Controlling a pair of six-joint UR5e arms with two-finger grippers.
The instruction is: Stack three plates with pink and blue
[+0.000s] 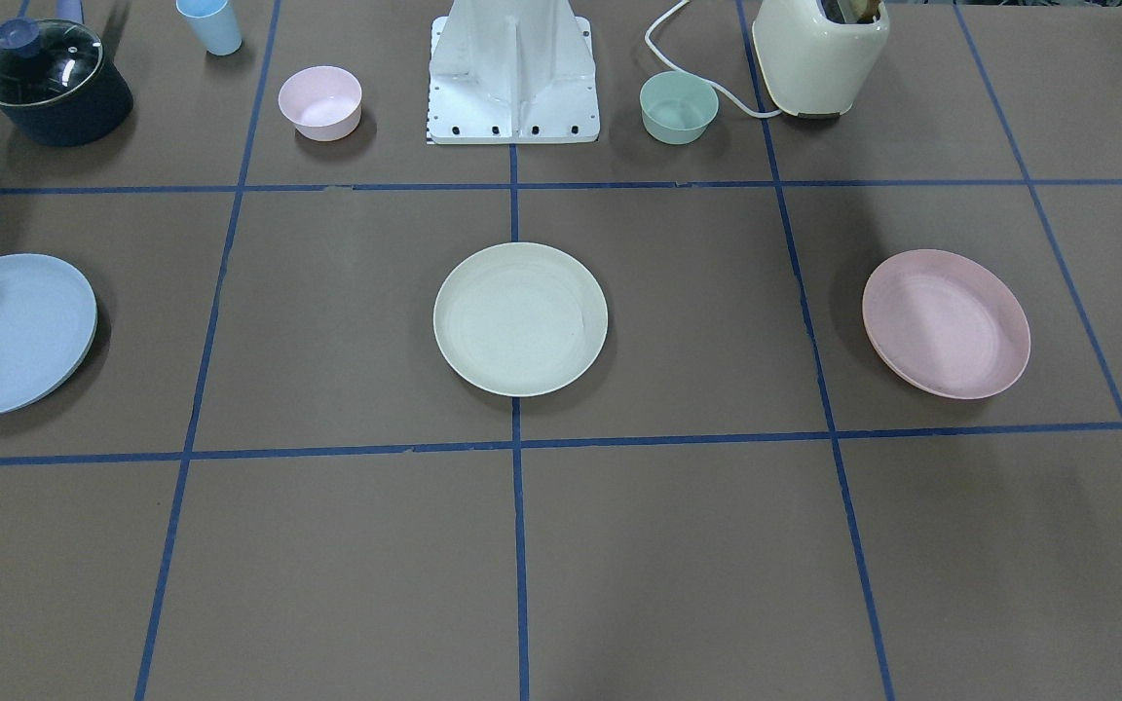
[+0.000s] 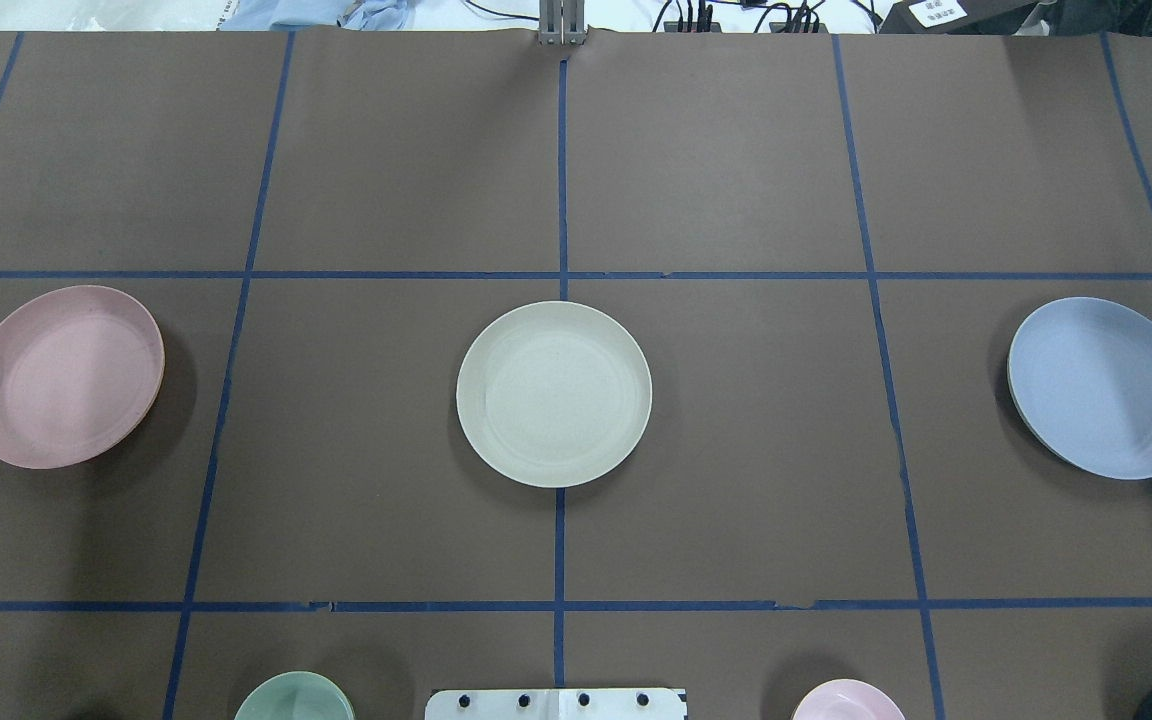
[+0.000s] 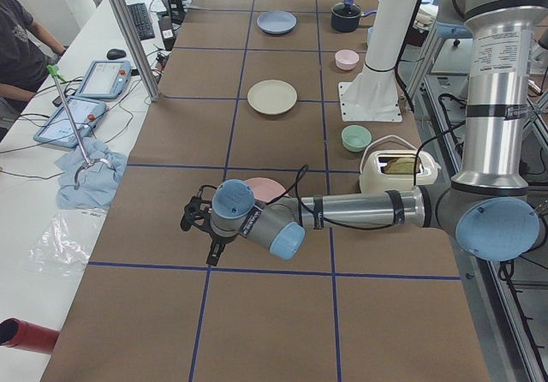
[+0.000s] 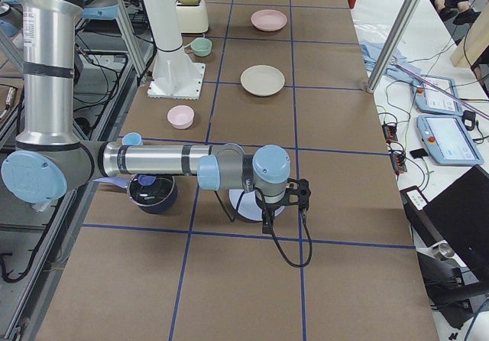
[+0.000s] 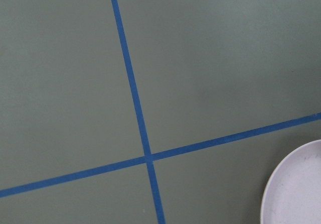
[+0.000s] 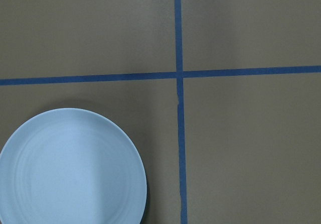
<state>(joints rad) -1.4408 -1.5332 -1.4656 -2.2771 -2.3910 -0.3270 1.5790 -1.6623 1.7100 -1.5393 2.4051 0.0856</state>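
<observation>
Left arm: my left arm is the near, large one in the left side view. It lies stretched low across the tabletop, away from my base.
Left tool: my left tool hangs above the tabletop just past the pink plate, on the operators' side. Only the side view shows it, and it is released.
Right arm: my right arm lies stretched out the same way at the other end.
Right tool: my right tool hangs by the blue plate's outer edge. It is released too, and I see nothing in it.
Pink plate: the pink plate lies flat on my left, alone in its taped square. Its rim shows in the lower right corner of my left wrist view.
Cream-white plate: the cream-white plate lies in the middle, on the centre tape line, well apart from the other two.
Blue plate: the blue plate lies flat on my right. In my right wrist view it is at lower left, near a tape crossing.
Stack: none of the plates touch each other.
Back row: by my base stand a pink bowl, a green bowl, a cream toaster, a dark pot with a glass lid, and a blue cup.
</observation>
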